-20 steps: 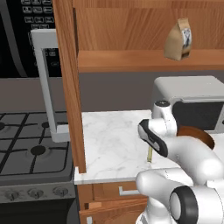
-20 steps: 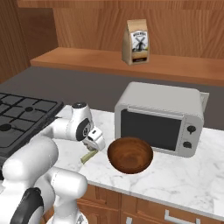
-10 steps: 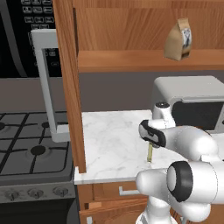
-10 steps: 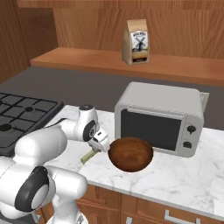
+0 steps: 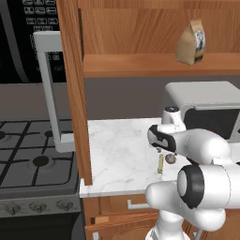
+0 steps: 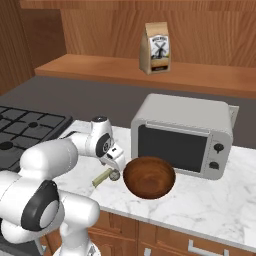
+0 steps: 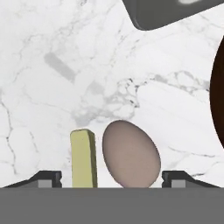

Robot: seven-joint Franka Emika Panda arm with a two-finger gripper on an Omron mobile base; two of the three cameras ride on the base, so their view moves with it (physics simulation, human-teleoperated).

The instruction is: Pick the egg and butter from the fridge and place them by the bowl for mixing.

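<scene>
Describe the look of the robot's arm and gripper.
The arm is built of thick, rounded, glossy white segments joined by dark grey to black joint caps, with no cables in sight. The gripper has a white body with a dark patch on its side and ends in two small dark finger tips.

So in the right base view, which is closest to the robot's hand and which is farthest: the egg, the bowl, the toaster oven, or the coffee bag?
1. The egg, right under the hand, on the counter.
2. The bowl, just to its right.
3. The toaster oven, behind the bowl.
4. The coffee bag, up on the shelf.
</scene>
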